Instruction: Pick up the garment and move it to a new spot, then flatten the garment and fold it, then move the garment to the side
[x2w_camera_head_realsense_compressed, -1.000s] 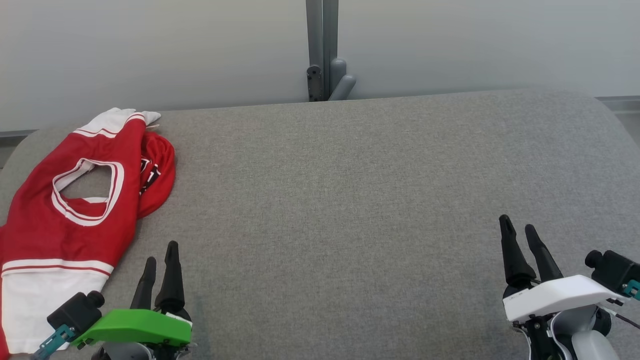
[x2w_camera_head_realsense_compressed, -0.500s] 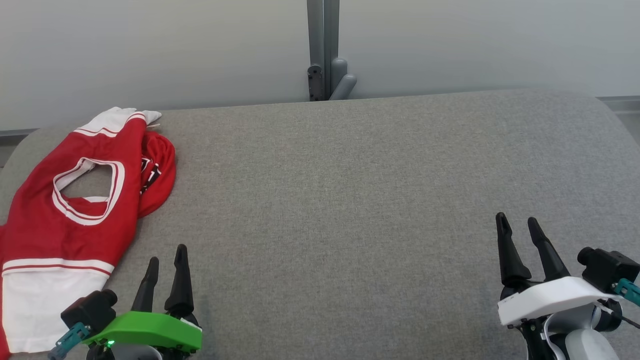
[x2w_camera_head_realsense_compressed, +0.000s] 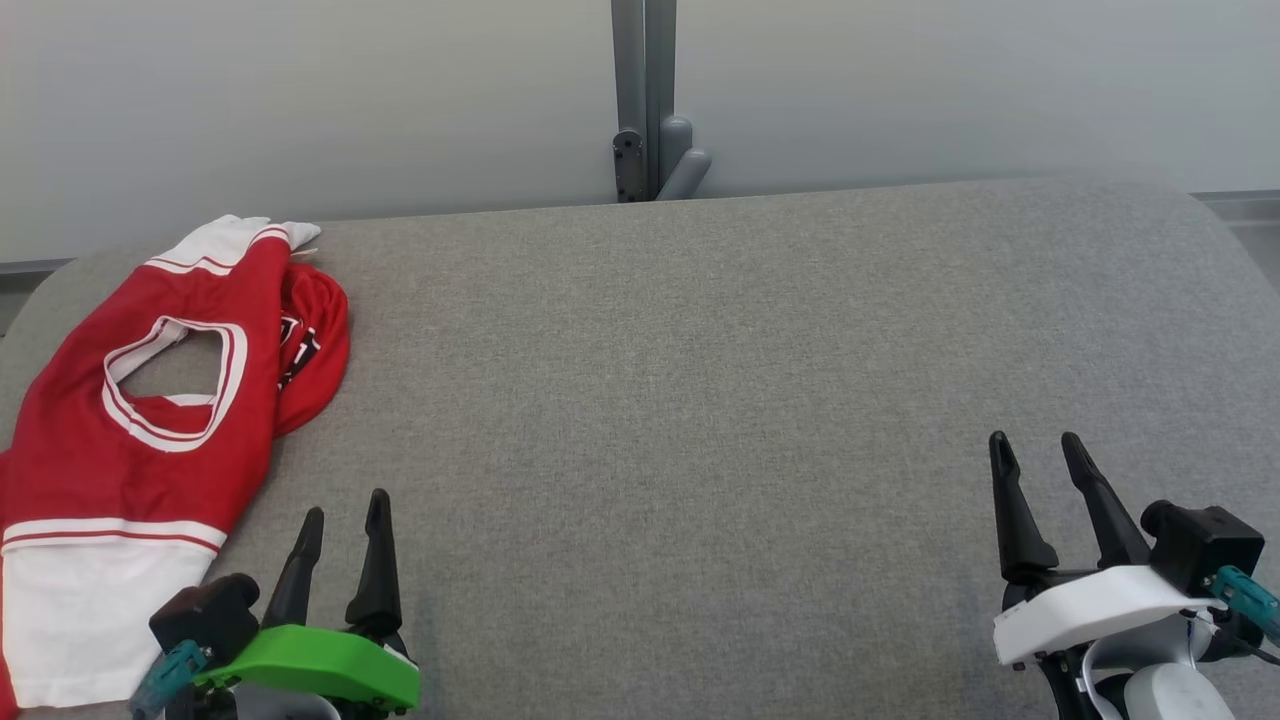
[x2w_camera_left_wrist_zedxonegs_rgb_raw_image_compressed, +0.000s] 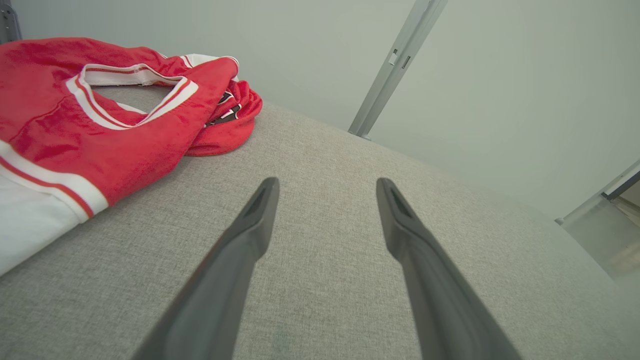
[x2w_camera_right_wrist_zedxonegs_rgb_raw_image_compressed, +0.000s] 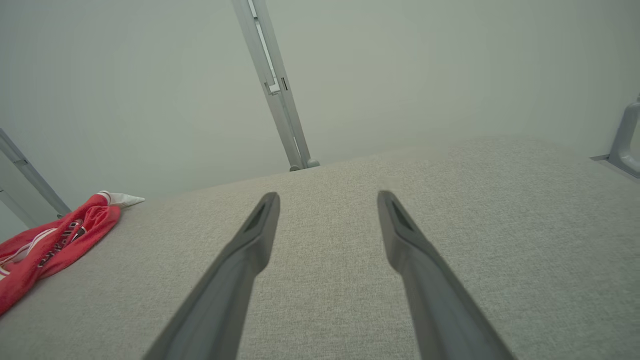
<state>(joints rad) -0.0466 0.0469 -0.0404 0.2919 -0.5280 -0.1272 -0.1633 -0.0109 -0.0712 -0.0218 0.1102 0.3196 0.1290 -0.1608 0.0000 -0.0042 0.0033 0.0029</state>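
The garment (x2w_camera_head_realsense_compressed: 130, 430) is a red jersey with white trim and a white hem, lying loosely bunched at the far left of the grey padded table (x2w_camera_head_realsense_compressed: 700, 400). Its neck opening faces up and one part is tucked under at its right edge. My left gripper (x2w_camera_head_realsense_compressed: 345, 505) stands open just right of the garment's white hem, apart from it, with nothing between its fingers. In the left wrist view the garment (x2w_camera_left_wrist_zedxonegs_rgb_raw_image_compressed: 100, 115) lies up and left of that gripper (x2w_camera_left_wrist_zedxonegs_rgb_raw_image_compressed: 325, 187). My right gripper (x2w_camera_head_realsense_compressed: 1035, 448) is open over bare table at the lower right. The right wrist view shows the garment (x2w_camera_right_wrist_zedxonegs_rgb_raw_image_compressed: 50, 245) far left of the right gripper (x2w_camera_right_wrist_zedxonegs_rgb_raw_image_compressed: 327, 200).
A pale wall runs behind the table, with a grey metal post (x2w_camera_head_realsense_compressed: 645, 100) at the middle of the far edge. The table's far corners are rounded. Bare grey fabric stretches from the garment's right edge to the right side.
My left gripper has moved down and a little right, away from the garment. The right gripper has turned slightly. The garment has not moved.
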